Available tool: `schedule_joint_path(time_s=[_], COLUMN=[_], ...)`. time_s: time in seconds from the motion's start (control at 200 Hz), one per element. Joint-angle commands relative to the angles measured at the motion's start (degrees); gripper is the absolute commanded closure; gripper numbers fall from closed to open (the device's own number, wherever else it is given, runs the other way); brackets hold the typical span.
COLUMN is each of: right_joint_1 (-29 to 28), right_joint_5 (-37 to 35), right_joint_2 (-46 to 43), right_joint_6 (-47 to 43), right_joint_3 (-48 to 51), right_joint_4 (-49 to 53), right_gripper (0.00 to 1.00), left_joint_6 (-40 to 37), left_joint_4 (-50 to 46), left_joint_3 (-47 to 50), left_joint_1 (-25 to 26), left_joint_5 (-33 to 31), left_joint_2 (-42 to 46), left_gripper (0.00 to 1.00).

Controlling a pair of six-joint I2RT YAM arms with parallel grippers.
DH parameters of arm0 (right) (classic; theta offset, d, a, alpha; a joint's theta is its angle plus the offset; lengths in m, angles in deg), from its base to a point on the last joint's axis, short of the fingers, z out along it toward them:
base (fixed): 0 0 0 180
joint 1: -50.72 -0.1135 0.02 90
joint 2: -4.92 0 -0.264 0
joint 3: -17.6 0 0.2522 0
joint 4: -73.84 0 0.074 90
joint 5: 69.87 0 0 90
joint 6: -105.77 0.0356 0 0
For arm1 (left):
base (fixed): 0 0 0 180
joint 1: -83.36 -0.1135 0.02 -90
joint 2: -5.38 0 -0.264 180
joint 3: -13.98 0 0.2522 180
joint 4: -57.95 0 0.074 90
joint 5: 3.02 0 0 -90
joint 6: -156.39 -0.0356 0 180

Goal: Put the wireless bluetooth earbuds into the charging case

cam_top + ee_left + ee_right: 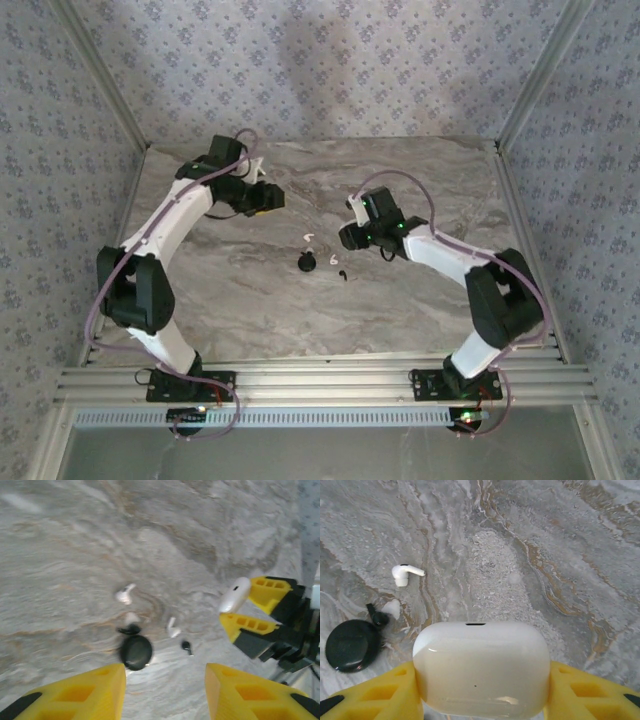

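Marble tabletop (420,300), near to far. The black earbud (343,274) lies loose nearest the arm bases. Just beyond it are the round black case (306,262) and the nearer white earbud (333,260), with the farther white earbud (309,239) behind them, all between the two grippers. The right gripper (480,669) is clamped on the white charging case (481,650), which hides the surface beneath. The left gripper (165,672), farthest, has its fingers apart and holds nothing
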Motion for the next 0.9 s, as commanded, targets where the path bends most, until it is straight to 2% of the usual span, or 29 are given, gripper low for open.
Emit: schedule_joint_path(time_s=[0.0,0.245,0.585,0.894], right_joint_1=[0.4,0.6,2.4,5.1], right_joint_5=[-2.1,-4.7,-5.3,0.6], right_joint_2=[-5.3,-15.8,-24.9,-29.4], right_joint_6=[-0.2,-2.7,-6.2,-8.9], right_joint_3=[4.3,12.3,16.0,17.5], right_joint_4=[-6.9,-10.9,-9.9,-12.7], right_gripper=[0.49,0.50,0.51,0.53], left_joint_6=[-1.8,-1.9,-3.5,-3.7], left_joint_4=[-5.0,-8.2,-12.6,-14.6], left_joint_3=[-5.7,-13.7,-25.0,-34.7], left_joint_1=[1.8,3.7,6.1,8.5], left_joint_5=[4.8,9.3,13.4,19.6], left_joint_2=[-2.3,-5.4,-10.6,-17.2], left_gripper=[0.54,0.55,0.55,0.57])
